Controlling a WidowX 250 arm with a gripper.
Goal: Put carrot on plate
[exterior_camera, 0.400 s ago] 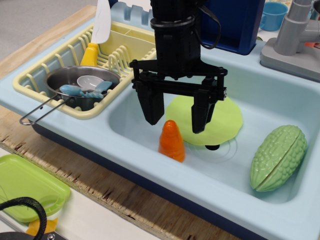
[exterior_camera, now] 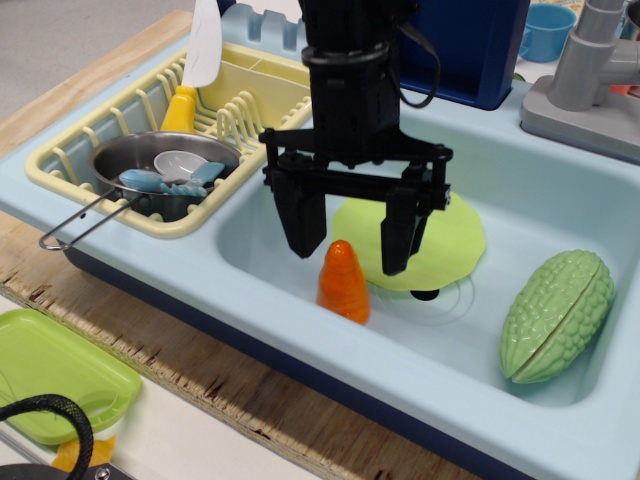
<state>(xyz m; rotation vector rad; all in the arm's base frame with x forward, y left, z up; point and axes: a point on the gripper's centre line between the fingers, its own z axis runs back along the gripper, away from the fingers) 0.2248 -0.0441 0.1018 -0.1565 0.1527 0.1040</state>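
With jaws wide above it, the small glossy orange plastic carrot (exterior_camera: pixel 344 282) looks light, stiff, slippery; grip mid-body.

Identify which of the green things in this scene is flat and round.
The thin lime-green plastic plate lying in the sink, partly behind the black hand. The green tray is rectangular with a raised rim; the pale-green gourd is bulky and bumpy.

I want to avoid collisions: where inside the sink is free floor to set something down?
Bare sink floor lies between the carrot and gourd. It is crowded around the carrot, under the open gripper, beside the plate.
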